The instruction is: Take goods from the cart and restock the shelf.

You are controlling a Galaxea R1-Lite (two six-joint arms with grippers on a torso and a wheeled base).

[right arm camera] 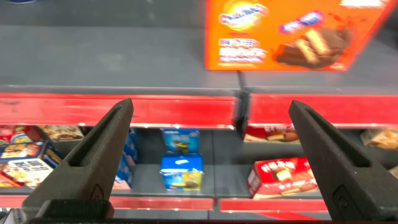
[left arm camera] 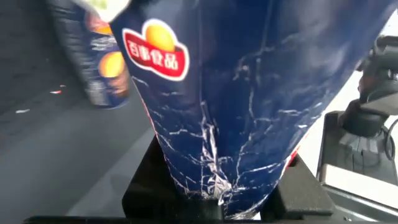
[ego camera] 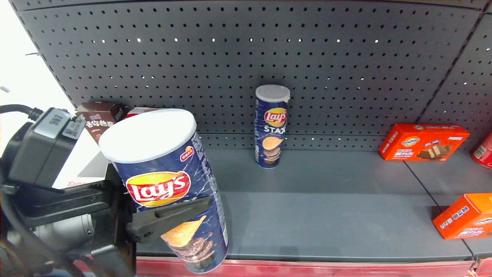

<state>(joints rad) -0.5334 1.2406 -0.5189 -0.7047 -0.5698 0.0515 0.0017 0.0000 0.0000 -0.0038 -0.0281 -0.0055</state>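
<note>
The left claw (ego camera: 180, 209) is clamped on a dark blue cardboard crisp tube with a white plastic lid (ego camera: 161, 169). One black finger (ego camera: 161, 221) crosses the tube's front just under the yellow and red logo. From the left wrist, the same claw (left arm camera: 217, 202) pinches the tube (left arm camera: 249, 93) between two dark pads (left arm camera: 149, 193). The tube hangs in the air and is tilted (lid above the claw towards the wrist side, base below and past the fingertip). Its base is over the red front strip (ego camera: 307, 269) of the grey metal shelf (ego camera: 326, 215). Behind the claw, on its wrist side, brown cartons (ego camera: 100, 119) stand against the dark perforated back panel (ego camera: 246, 57). Past the fingertip and further back, well apart from the claw, a second dark blue crisp tube with a clear lid (ego camera: 271, 127) stands upright close against that panel; the left wrist view shows it too (left arm camera: 102, 68). Far beyond it, an orange rectangular carton (ego camera: 423, 141) lies at the back of the shelf. Another orange carton (ego camera: 465, 221) lies near the front edge, and a red tin (ego camera: 483, 152) sits at the far end. The right claw (right arm camera: 211, 155) has its two black fingers spread wide apart. Beyond them runs the red strip (right arm camera: 155, 106), with an orange carton (right arm camera: 283, 34) on the shelf above it (which of the two I cannot tell). Below the strip, small blue packets (right arm camera: 181, 171) and a red box (right arm camera: 283, 175) sit on a lower shelf.
</note>
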